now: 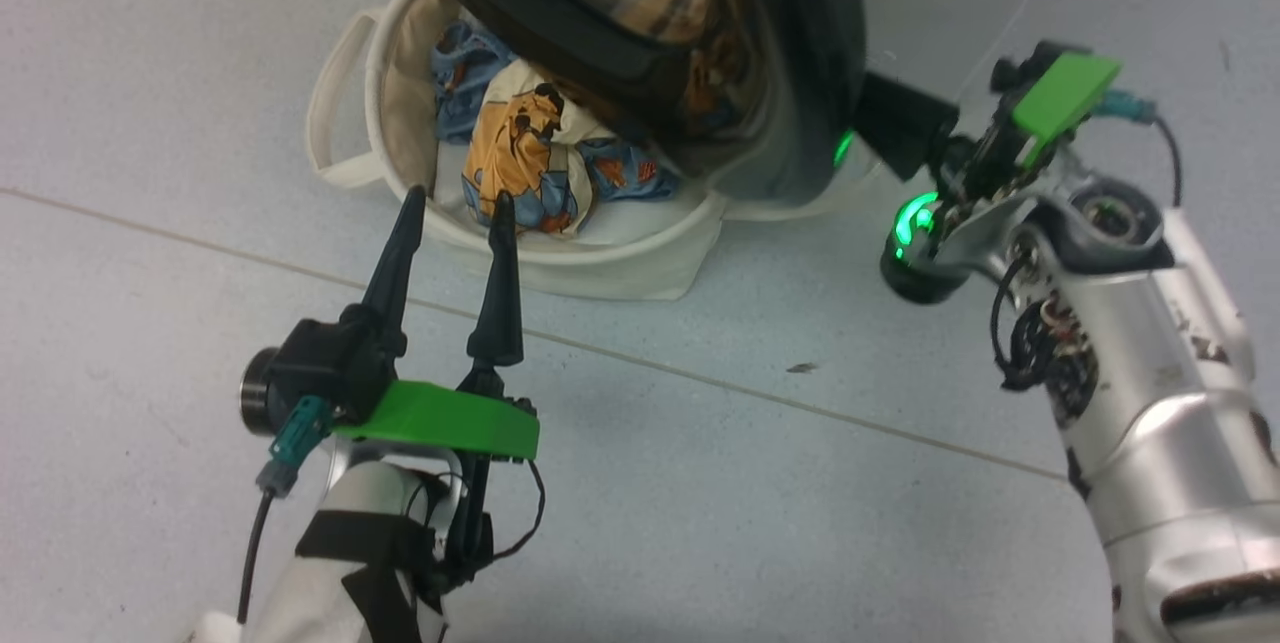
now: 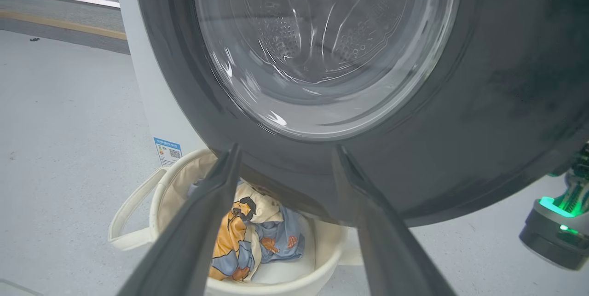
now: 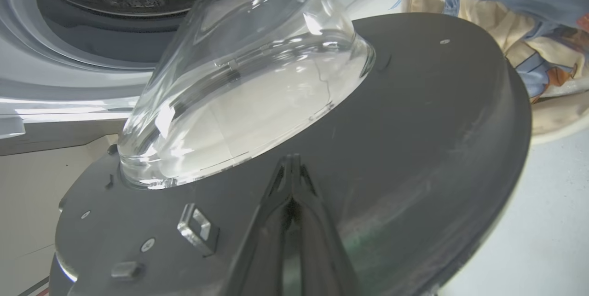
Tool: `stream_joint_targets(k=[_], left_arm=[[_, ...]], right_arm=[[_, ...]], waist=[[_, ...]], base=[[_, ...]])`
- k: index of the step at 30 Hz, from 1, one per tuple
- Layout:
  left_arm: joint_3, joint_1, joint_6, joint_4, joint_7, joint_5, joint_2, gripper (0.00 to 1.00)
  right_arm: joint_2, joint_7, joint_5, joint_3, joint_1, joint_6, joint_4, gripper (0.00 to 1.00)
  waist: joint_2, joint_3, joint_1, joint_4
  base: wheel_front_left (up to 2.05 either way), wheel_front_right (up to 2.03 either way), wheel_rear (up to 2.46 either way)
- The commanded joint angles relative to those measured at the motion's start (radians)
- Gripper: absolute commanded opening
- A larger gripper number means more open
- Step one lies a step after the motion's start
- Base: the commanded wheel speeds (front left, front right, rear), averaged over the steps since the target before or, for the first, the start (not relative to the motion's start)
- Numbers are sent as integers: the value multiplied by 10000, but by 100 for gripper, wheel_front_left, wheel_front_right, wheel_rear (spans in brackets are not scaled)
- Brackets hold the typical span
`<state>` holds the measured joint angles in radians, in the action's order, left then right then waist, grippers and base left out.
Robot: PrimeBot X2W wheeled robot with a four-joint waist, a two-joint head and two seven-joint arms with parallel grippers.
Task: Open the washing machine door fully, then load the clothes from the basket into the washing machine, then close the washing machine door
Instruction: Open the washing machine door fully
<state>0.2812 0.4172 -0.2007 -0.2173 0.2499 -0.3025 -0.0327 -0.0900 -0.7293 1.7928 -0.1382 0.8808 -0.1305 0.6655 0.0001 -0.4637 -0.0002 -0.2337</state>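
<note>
Grey floor (image 1: 700, 483); clothes (image 1: 520, 153) in basket (image 1: 600, 273) under door (image 1: 780, 73); left gripper (image 1: 458, 195) spread.

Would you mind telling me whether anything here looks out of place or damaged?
Yes: the basket sits partly under the open washing machine door, which overhangs some of the clothes and looks awkward for reaching them. Nothing looks spilled or broken.

You've got washing machine door (image 2: 483, 102) swung off the opening, black rim overhanging basket (image 1: 600, 268) | basket cream, upright on floor beside washing machine (image 2: 142, 89) | clothes (image 1: 525, 158) blue-orange print, bunched inside basket
</note>
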Motion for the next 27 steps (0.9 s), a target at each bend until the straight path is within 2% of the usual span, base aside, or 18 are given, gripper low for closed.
stream_joint_targets(k=[1, 10, 15, 23, 27], left_arm=[[-358, -169, 44, 234, 118, -30, -175, 100], [-520, -643, 104, 47, 118, -77, -175, 100], [-592, -781, 89, 66, 118, -129, -175, 100], [-538, -927, 72, -11, 118, -204, -175, 100], [-592, -1037, 121, -83, 118, -132, -175, 100]], right_arm=[[353, -83, 106, -384, -307, -2, -330, 0], [395, 691, 1232, -2233, -1307, -2, -426, 0], [396, 1245, 1842, -2874, -1375, -2, -574, 0], [381, 1774, 1553, -2944, -1399, -2, -471, 0], [19, 2704, 422, -2758, -1501, -2, -679, 0]], waist=[[-1, 216, 2, -47], [-1, 930, 2, -187], [-1, 1048, 2, -297], [-1, 1280, 2, -381], [-1, 1560, 2, -226]], base=[[0, 0, 0], [0, 0, 0], [0, 0, 0], [0, 0, 0], [0, 0, 0]])
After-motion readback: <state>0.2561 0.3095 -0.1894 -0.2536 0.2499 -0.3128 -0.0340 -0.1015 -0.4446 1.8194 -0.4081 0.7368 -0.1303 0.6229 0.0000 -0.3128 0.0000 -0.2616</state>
